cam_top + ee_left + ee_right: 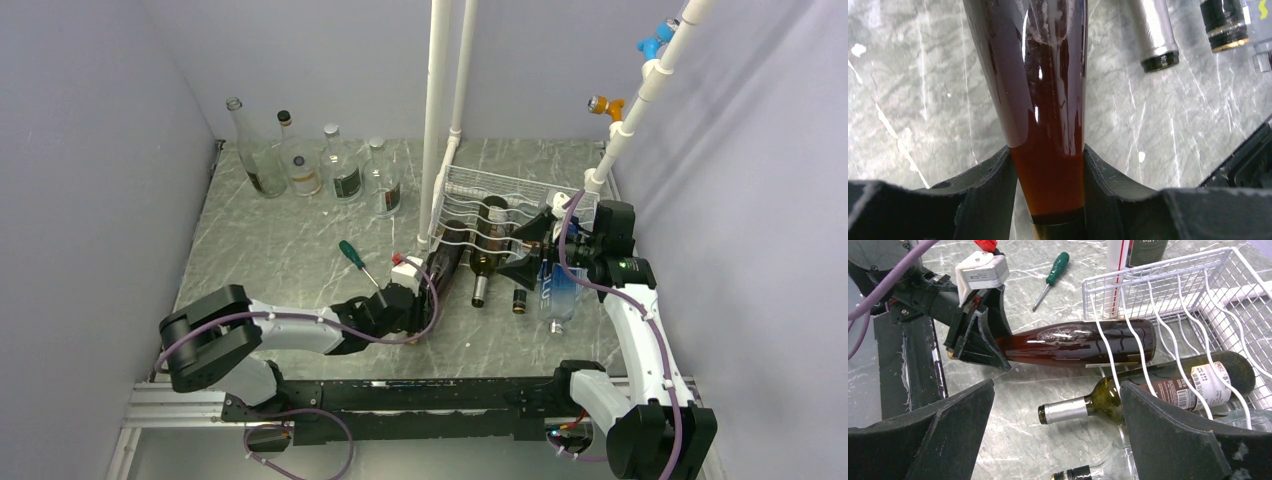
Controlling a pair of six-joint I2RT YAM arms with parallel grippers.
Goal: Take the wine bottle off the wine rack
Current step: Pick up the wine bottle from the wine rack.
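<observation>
With my left claw [1047,155] clamped on the neck of the wine bottle [1073,342], whose body lies inside the wine rack's [1158,266] end slot, I should pull straight along its axis, level, clear of the wires, my right claw [1056,390] wide apart nearby.

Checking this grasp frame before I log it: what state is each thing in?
left claw: shut on the brown bottle's neck.
right claw: open, holding nothing.
brown bottle: lying down, base end in the wine rack.
green bottle: lying in the rack, neck sticking out.
screwdriver: lying flat on the table.
four clear bottles: standing upright.
</observation>
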